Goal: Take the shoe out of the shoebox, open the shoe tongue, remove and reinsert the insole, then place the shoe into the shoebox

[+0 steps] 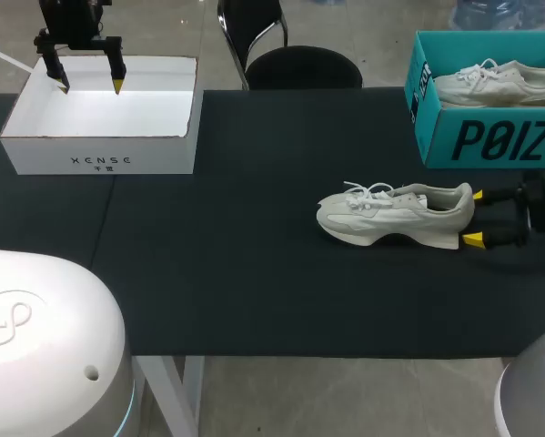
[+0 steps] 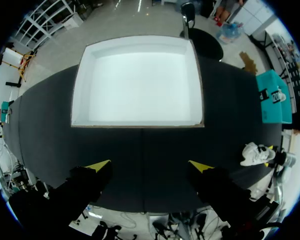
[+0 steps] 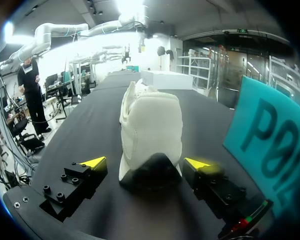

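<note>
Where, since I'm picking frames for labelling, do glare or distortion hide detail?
Head view: the white box is blown out inside, while the shoe on the table is evenly lit. Left wrist view: the box's inside is flat white and its edges bow outward. Right wrist view: the shoe's heel looms large ahead of the right end effector, and the teal box looks curved.

Left fingers (image 1: 117, 85) and right fingers (image 1: 473, 239) spread
</note>
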`<state>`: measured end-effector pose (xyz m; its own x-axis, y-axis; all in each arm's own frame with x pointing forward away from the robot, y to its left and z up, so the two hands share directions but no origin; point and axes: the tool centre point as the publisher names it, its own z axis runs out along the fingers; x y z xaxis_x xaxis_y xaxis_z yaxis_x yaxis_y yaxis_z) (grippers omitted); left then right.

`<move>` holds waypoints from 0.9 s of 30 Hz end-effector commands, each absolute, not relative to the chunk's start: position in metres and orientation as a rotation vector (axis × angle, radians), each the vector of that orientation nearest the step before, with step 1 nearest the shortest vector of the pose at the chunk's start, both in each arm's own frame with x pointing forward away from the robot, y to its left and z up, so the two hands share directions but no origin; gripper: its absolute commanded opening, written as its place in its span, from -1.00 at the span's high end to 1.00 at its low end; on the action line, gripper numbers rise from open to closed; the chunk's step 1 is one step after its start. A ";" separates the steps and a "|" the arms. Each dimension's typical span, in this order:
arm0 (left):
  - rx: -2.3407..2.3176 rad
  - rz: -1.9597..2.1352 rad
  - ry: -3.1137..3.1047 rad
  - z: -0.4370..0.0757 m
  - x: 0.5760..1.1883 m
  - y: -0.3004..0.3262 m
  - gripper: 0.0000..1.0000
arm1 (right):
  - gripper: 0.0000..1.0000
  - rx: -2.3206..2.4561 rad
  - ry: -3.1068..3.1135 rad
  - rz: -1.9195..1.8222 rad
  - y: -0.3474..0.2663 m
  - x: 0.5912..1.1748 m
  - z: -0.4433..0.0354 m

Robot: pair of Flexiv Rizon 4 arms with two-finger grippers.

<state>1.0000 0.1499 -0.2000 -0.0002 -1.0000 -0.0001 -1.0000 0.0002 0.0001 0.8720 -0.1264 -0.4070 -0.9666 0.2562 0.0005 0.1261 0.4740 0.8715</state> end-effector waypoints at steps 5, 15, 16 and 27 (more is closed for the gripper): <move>-2.221 0.000 2.222 -0.200 1.000 0.150 -1.00 | -1.00 0.292 2.547 1.548 -0.113 0.878 -0.414; -2.221 0.000 2.222 -0.200 1.000 0.150 -1.00 | -1.00 0.265 2.518 1.591 -0.104 0.879 -0.424; -2.221 0.000 2.222 -0.200 1.000 0.150 -1.00 | -1.00 0.263 2.519 1.592 -0.103 0.880 -0.424; -2.221 0.000 2.222 -0.200 1.000 0.150 -1.00 | -1.00 0.257 2.528 1.595 -0.095 0.883 -0.431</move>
<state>1.0000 0.1499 -0.2000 -0.0002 -1.0000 -0.0001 -1.0000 0.0002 0.0001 0.8814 -0.0982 -0.4267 -0.9755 0.2181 -0.0286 0.0679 0.4223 0.9039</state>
